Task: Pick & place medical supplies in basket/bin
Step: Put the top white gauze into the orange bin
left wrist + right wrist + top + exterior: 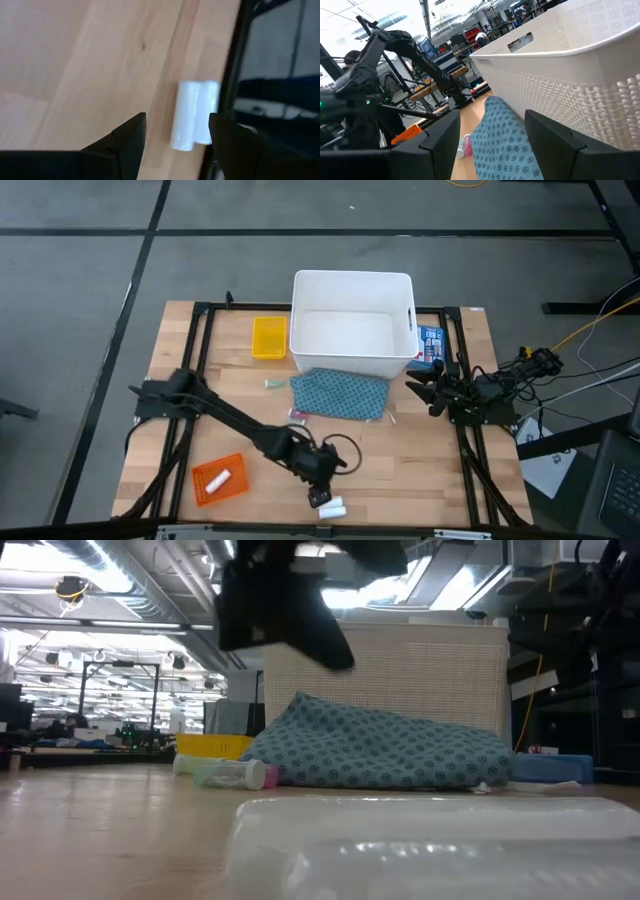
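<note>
Left gripper (176, 137) fingers apart, poised above two white rolls (194, 115) lying side by side at table edge (165, 75).

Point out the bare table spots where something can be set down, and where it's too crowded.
Free: the wood between the orange tray and yellow tray, and the stretch between the pouch and the right gripper, down to the front edge. Crowded: the front edge where the left gripper hovers by the white rolls, and the strip between pouch and bin.
</note>
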